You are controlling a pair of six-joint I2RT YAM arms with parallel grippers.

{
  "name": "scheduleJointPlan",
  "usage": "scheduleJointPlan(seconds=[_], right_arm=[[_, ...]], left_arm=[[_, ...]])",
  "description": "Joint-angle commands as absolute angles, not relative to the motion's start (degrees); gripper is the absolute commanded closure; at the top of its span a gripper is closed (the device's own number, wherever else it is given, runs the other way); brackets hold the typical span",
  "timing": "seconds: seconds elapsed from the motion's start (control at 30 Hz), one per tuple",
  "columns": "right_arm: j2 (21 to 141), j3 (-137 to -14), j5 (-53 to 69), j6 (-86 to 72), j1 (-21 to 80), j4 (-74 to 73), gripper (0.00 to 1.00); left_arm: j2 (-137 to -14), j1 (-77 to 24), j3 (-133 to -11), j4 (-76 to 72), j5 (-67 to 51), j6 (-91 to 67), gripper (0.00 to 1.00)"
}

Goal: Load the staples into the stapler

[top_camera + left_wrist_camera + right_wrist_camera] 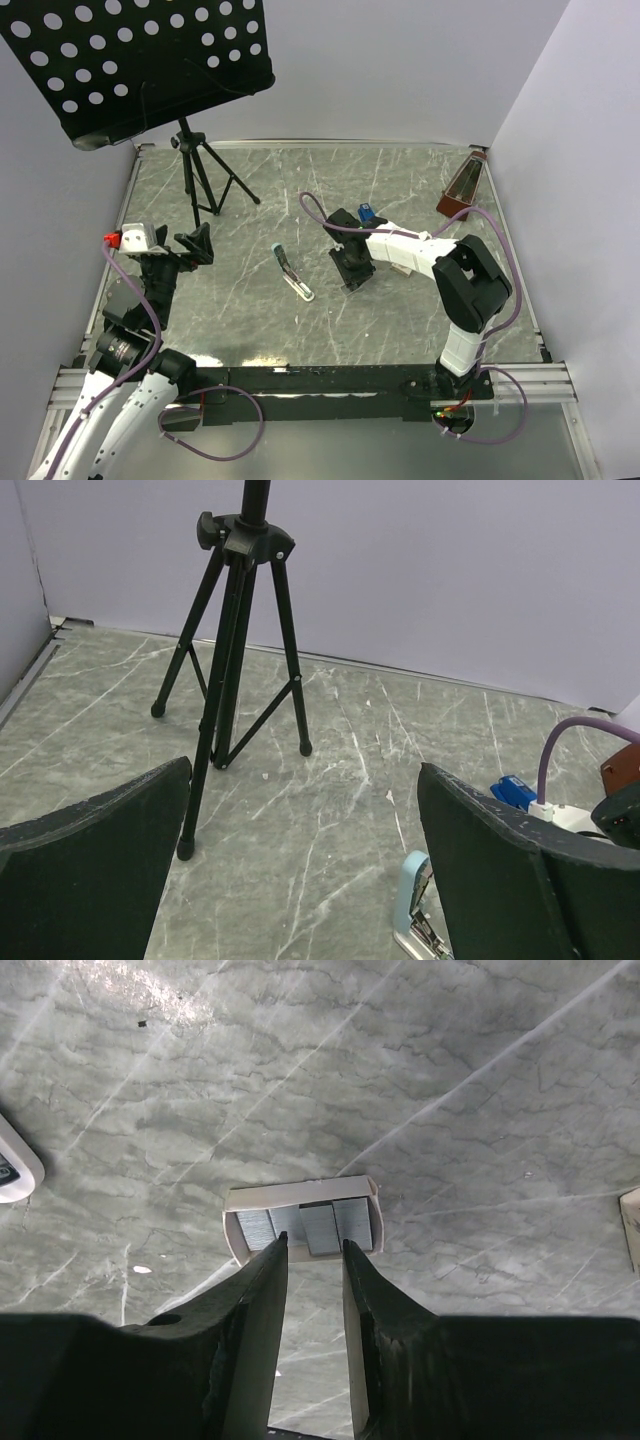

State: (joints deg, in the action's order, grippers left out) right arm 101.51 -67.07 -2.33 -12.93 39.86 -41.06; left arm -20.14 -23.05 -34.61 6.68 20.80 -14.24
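Staples (318, 1228) in tray (300, 1197), at tips of narrowly parted right hand (315, 1252)

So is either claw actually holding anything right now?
Left claw: nothing. Right claw has its tips flanking the staples in their box; whether it grips cannot be told.

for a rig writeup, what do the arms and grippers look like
The left arm and right arm: white links, bulky black joints. The left gripper and right gripper: black, two broad flat fingers each. A purple cable loops along each arm. A grey-white block with a red tip sits at the left wrist.
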Motion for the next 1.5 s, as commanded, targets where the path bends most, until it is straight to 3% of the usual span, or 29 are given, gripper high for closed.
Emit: scheduleJointPlan(seconds=[0.0, 0.9, 1.47], right_arm=[[102.5, -66.8, -2.9, -12.4, 39.5, -39.8, 0.65], [101.3, -66.5, 1.7, -8.0, 39.7, -38.6, 0.69], [106.1, -67.6, -7.4, -8.0, 43.5, -39.6, 0.67]], left_arm=[[-20.5, -22.7, -34.5, 4.2, 19.9, -14.2, 0.01], [-21.0, -22.1, -34.6, 4.0, 18.5, -14.4, 0.01], [-20.6, -22.1, -34.6, 4.1, 18.4, -14.3, 0.01]])
